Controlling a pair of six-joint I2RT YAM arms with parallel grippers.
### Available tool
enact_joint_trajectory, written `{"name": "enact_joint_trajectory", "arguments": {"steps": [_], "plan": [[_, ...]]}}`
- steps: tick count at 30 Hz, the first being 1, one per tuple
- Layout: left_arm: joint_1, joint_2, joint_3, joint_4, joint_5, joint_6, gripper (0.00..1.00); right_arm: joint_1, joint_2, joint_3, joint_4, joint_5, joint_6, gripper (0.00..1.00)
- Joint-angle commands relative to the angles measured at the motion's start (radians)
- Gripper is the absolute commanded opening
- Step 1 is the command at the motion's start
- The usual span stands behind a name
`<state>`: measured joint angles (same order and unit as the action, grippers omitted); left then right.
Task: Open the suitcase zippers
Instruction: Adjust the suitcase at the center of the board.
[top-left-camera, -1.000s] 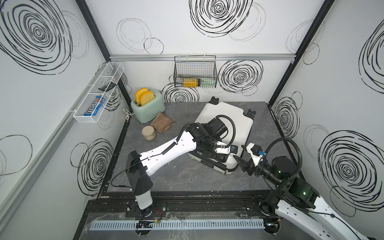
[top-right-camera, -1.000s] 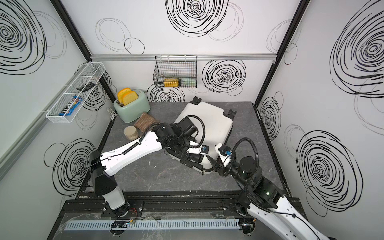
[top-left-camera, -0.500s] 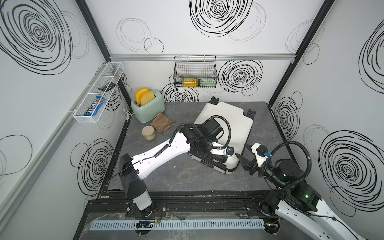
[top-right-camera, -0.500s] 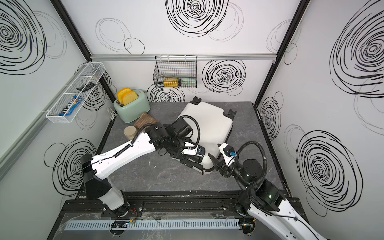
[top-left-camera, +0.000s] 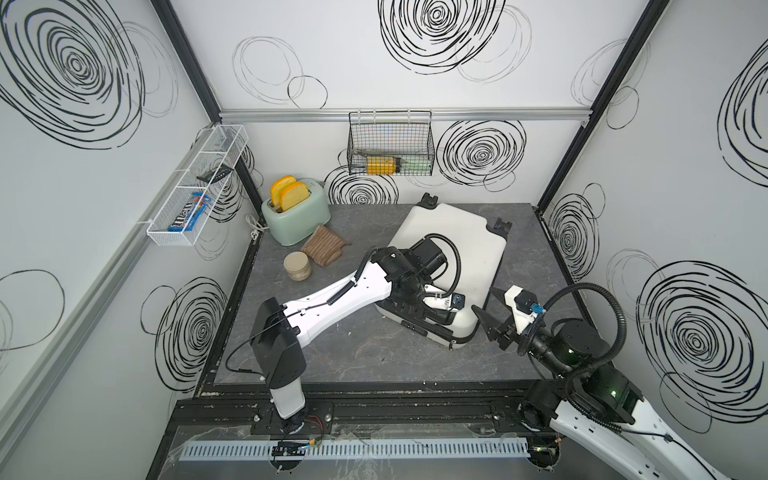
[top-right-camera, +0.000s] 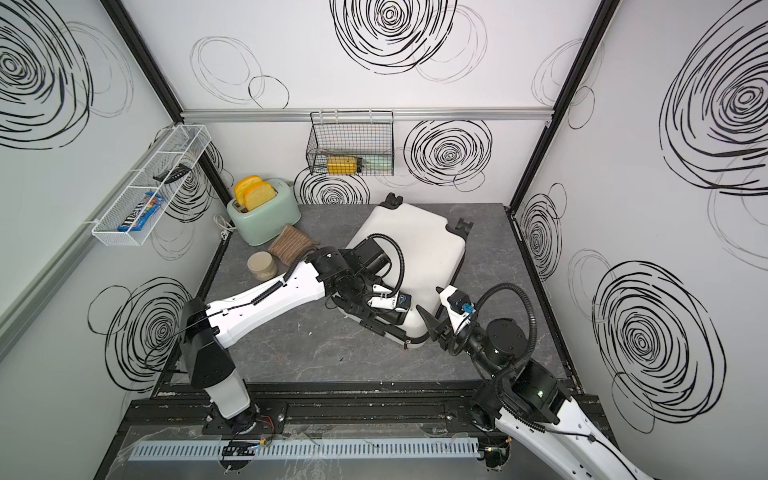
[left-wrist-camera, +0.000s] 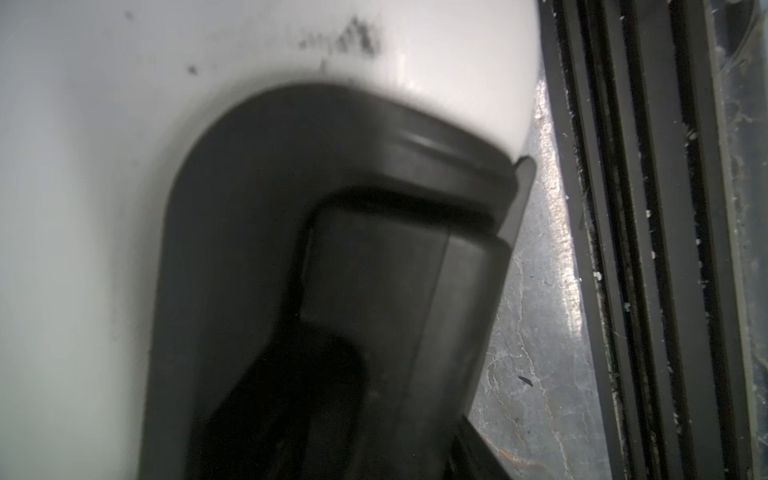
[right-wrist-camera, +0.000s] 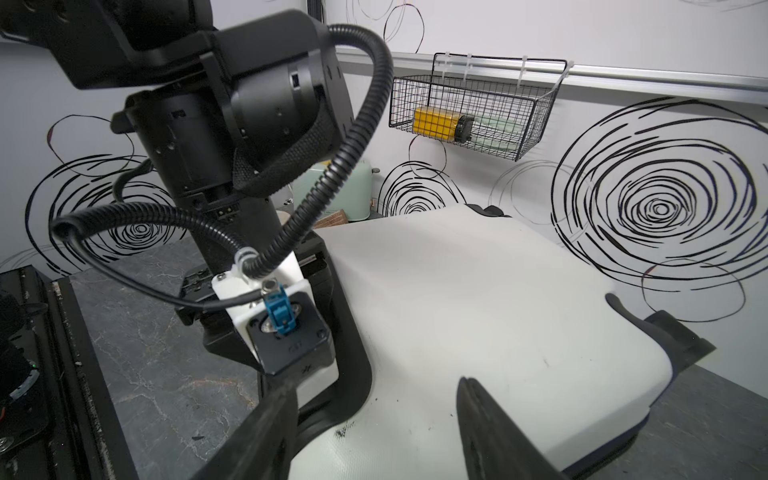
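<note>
White hard shell makes up the suitcase (top-left-camera: 469, 249), so it is judged stiff, smooth and rather slippery. It also looks light enough to be slid across the bench (top-left-camera: 353, 345) if a zipper is tugged while the case is not braced. It is laid flat from the middle of the bench toward 2 o'clock, with the handle edge turned to 7 o'clock.

The case is best steadied at the black handle (left-wrist-camera: 374, 291), where the left end effector (top-left-camera: 434, 318) is set. Its fingers are hidden in both top views and blurred in the left wrist view, so no hold can be told, though they are about half open. The right end effector (right-wrist-camera: 378, 384) is poised just above the corner at 5 o'clock, its jaws spread well apart and nothing between them.

The zippers (top-left-camera: 438, 337) are seen as a thin black band along the seam. The band is judged soft and yielding, so hold is to be taken only on a pull, a small thin tab that is easily lost from the fingertips. The pulls are too small to be made out with certainty, and no count of them is given.

By count:
- One suitcase is seen, with one handle and two wheels (top-left-camera: 430, 199) in view at 12 and 2 o'clock.
- Two end effectors are present.
- One wire basket (top-left-camera: 390, 145) is hung on the wall at 12 o'clock.
- One white rack (top-left-camera: 199, 187) is hung on the wall at 9 o'clock.
- One toaster (top-left-camera: 299, 220) stands at 11 o'clock, with two slices of toast (top-left-camera: 286, 195) in it.
- One brown cloth (top-left-camera: 324, 249) and one round jar (top-left-camera: 297, 266) lie just beside the toaster.
</note>
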<state>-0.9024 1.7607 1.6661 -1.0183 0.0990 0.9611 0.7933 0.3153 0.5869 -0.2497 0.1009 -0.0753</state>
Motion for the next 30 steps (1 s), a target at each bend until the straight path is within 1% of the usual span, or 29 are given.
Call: {"name": "enact_joint_trajectory", "arguments": {"steps": [1,3,5,7,9,12,16,20,24,26,30], "plan": [[-0.003,0.020,-0.008,0.016,-0.017,0.024,0.51,-0.002,-0.027,-0.022,0.028,0.024,0.009,0.65],[-0.003,0.024,-0.018,0.028,-0.026,0.021,0.46,-0.002,-0.040,-0.036,0.037,0.033,0.009,0.65],[0.002,0.026,-0.024,0.039,-0.023,0.010,0.37,-0.002,-0.047,-0.052,0.047,0.045,0.008,0.64],[0.012,0.020,-0.032,0.050,0.004,-0.006,0.30,-0.002,-0.047,-0.059,0.045,0.055,0.009,0.64],[0.020,0.012,-0.031,0.053,0.035,-0.025,0.25,-0.002,-0.044,-0.061,0.040,0.057,0.011,0.63],[0.029,-0.016,-0.033,0.057,0.070,-0.056,0.22,-0.003,-0.051,-0.073,0.044,0.053,0.013,0.63],[0.047,-0.093,-0.087,0.095,0.074,-0.101,0.17,-0.002,-0.073,-0.082,0.041,0.049,0.026,0.63],[0.076,-0.163,-0.141,0.120,0.058,-0.178,0.13,-0.002,-0.103,-0.082,0.042,0.044,0.039,0.63],[0.093,-0.222,-0.199,0.154,0.049,-0.209,0.10,-0.002,-0.120,-0.111,0.093,0.021,0.060,0.62],[0.104,-0.242,-0.211,0.163,0.045,-0.225,0.09,-0.003,-0.120,-0.129,0.113,-0.006,0.067,0.61],[0.128,-0.268,-0.213,0.176,0.038,-0.270,0.07,-0.002,-0.128,-0.157,0.141,-0.013,0.111,0.60]]}}
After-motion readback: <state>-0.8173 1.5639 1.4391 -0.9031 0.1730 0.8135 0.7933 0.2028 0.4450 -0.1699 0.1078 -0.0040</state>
